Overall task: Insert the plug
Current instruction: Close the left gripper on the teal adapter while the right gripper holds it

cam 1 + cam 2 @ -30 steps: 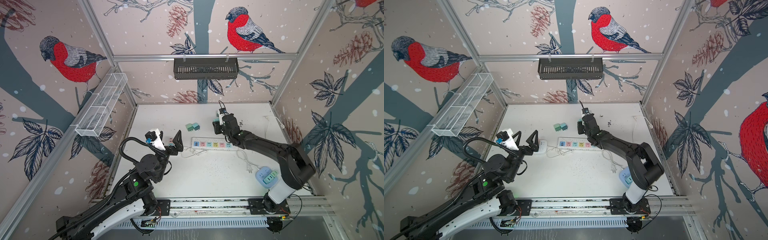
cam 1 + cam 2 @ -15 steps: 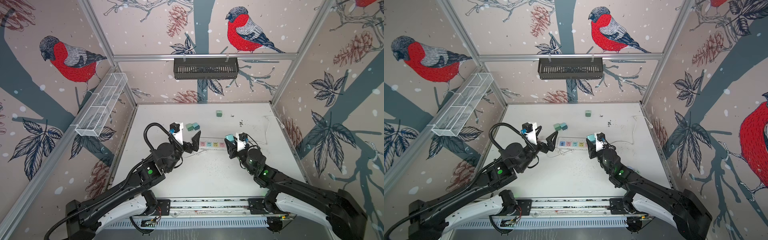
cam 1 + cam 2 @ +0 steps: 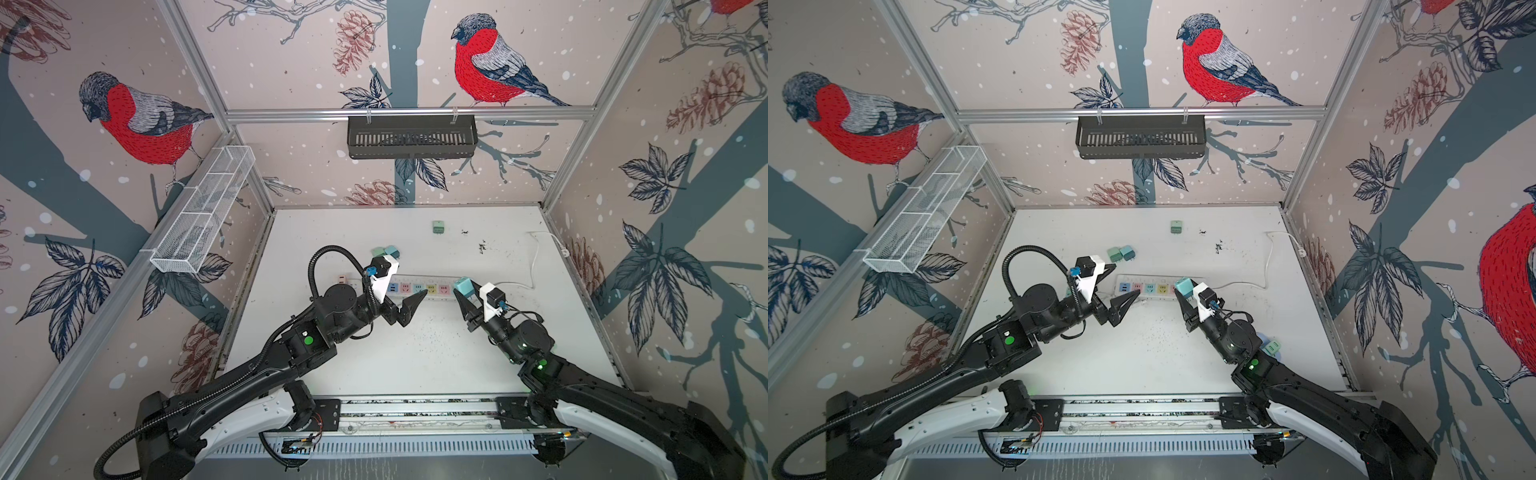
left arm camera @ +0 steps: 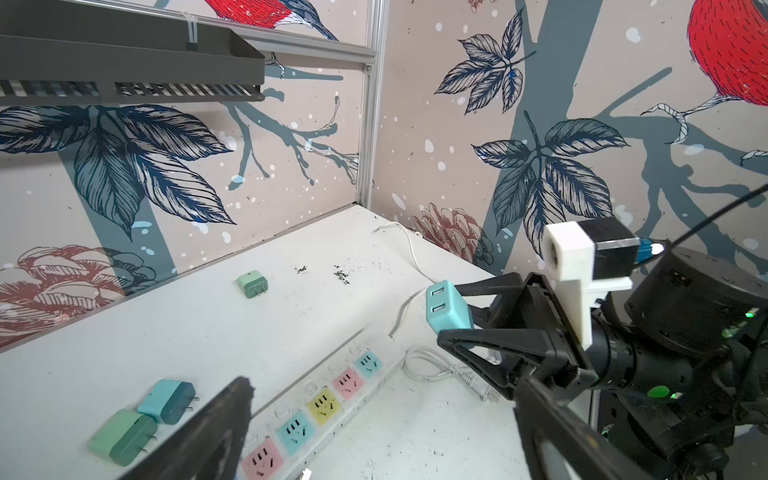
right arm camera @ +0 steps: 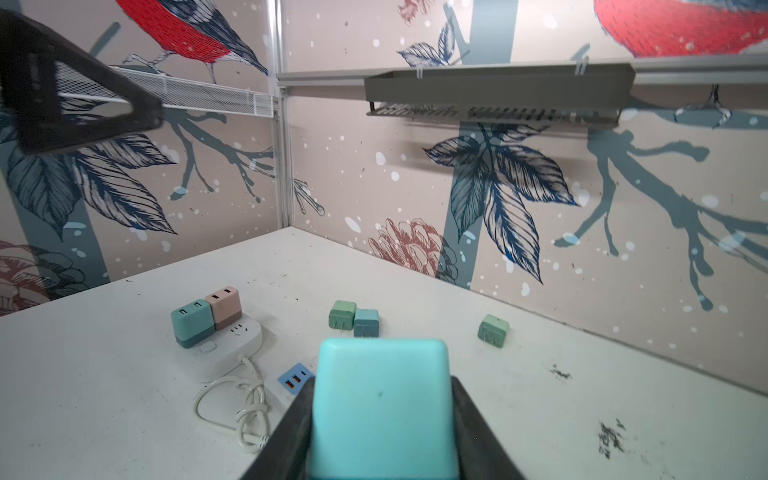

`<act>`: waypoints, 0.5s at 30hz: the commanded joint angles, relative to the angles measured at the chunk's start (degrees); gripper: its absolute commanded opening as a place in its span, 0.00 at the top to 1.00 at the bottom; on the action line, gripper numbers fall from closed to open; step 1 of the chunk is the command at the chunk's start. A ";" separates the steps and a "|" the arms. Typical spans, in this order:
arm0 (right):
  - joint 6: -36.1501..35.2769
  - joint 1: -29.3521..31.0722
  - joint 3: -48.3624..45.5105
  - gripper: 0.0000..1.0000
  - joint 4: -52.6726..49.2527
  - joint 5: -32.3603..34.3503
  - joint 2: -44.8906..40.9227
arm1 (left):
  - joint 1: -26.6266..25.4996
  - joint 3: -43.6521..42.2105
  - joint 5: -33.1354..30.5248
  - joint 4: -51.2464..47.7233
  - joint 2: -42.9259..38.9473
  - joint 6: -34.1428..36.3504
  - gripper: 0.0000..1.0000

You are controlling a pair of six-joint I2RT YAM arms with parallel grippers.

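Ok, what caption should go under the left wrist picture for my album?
The right gripper holds a turquoise plug close to the pastel power strip.

Plug [image 4: 446,309]: teal cube with two USB ports on one face, prongs not visible. It is clamped between the jaws of the right gripper [image 4: 451,313], raised off the table, near the strip's right end and not inserted.

Strip [image 4: 328,399]: white, lying flat, with blue, pink and yellow sockets facing up.

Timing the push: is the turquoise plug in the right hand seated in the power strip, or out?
Out. The right hand holds the turquoise plug in the air, apart from the power strip.
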 commanded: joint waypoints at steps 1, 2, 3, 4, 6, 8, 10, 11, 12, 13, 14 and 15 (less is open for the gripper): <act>-5.57 0.73 -0.56 0.95 4.97 -6.24 -1.61 | 0.07 1.47 3.74 1.28 1.41 1.10 0.03; -6.77 1.03 -0.49 0.95 4.48 -7.26 -1.99 | 0.03 2.01 4.14 0.68 2.08 0.94 0.04; -8.10 1.52 -0.47 0.95 4.10 -7.88 -2.34 | 0.03 2.63 4.88 0.17 2.78 0.72 0.06; -9.23 2.12 -0.58 0.94 4.04 -7.94 -2.39 | 0.03 3.12 5.65 -0.22 3.39 0.35 0.07; -11.40 3.66 -0.64 0.94 4.32 -7.81 -2.18 | 0.04 4.38 8.22 -0.95 4.91 -0.14 0.13; -13.91 5.14 -0.52 0.94 4.71 -8.00 -1.60 | 0.01 5.06 10.79 -1.07 6.17 -0.33 0.16; -16.02 6.85 -0.24 0.94 5.54 -7.44 -0.59 | -0.10 5.49 11.80 -0.95 7.37 -0.48 0.16; -16.90 7.61 -0.09 0.94 6.02 -7.00 -0.08 | -0.16 5.84 11.71 -1.01 8.08 -0.63 0.16; -17.55 8.27 0.09 0.94 6.63 -6.47 0.58 | -0.06 6.21 11.65 -1.20 8.70 -0.85 0.17; -17.94 8.77 0.18 0.94 7.30 -5.98 1.14 | -0.13 6.61 11.64 -1.45 9.30 -0.94 0.17; -18.37 9.14 0.47 0.95 7.88 -5.56 1.68 | -0.18 6.97 11.82 -1.81 9.91 -1.03 0.18; -18.58 9.39 0.90 0.95 8.00 -5.11 2.23 | -0.18 7.32 12.12 -2.03 10.42 -1.03 0.18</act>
